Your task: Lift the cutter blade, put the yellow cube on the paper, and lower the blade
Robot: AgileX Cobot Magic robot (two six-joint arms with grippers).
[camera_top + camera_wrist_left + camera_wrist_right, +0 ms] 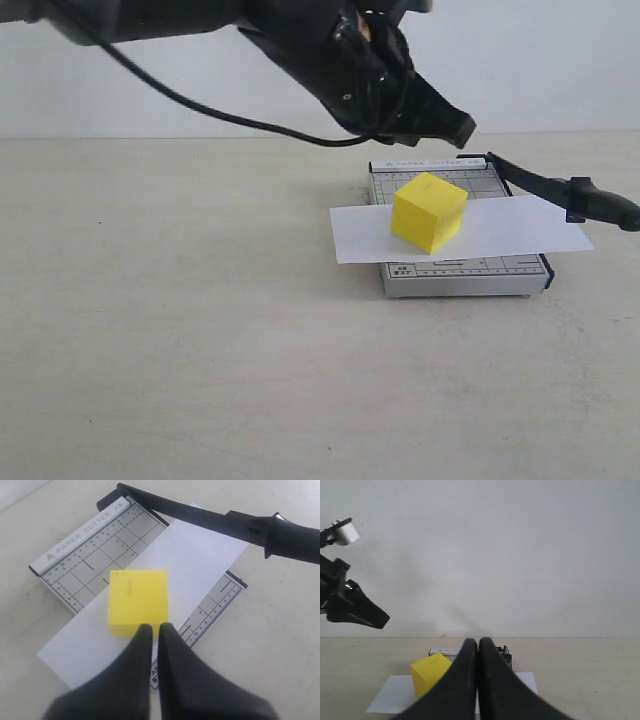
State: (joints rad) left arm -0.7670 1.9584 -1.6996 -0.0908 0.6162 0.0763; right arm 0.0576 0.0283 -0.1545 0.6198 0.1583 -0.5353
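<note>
With the yellow cube [429,211] resting on the paper [520,225] across the grey trimmer [440,272], the raised cutter blade [545,182] looks a stiff, light hinged lever, best taken at its thick handle [605,205]; the left end effector [154,627] and right end effector [478,642] are both closed, empty.

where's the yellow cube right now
In the exterior view the yellow cube sits right of centre on the paper lying across the grey trimmer, left of the blade.
</note>
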